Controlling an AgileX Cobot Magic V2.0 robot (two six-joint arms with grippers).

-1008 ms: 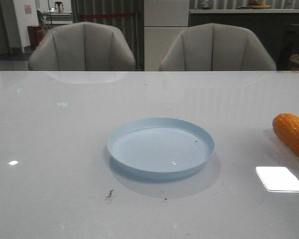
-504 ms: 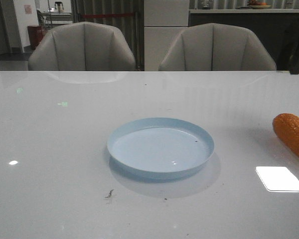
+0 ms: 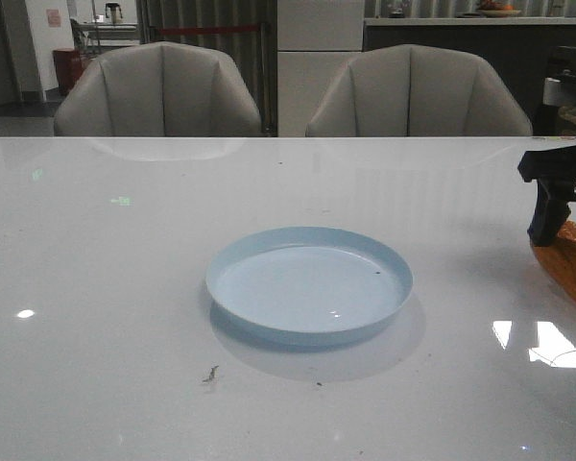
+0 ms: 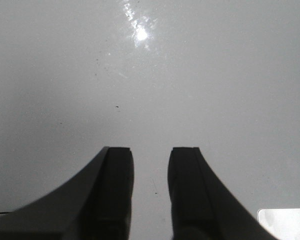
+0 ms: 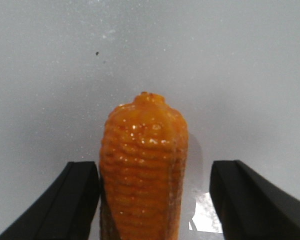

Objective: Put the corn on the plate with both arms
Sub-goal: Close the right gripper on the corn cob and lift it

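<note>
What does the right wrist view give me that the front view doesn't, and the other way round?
Only the right wrist view shows the right gripper open, with the corn lying between its fingers, closer to one finger than the other, and the cob's tapered tip and kernel rows up close.

Only the front view shows the plate, with nothing in it, to the left of the corn, and two chairs behind the table.

Both show the corn, the right gripper and the glossy white table.

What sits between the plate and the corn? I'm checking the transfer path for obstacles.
Nothing: in the front view, only bare white table separates the plate from the corn, over which the right gripper hangs.
</note>
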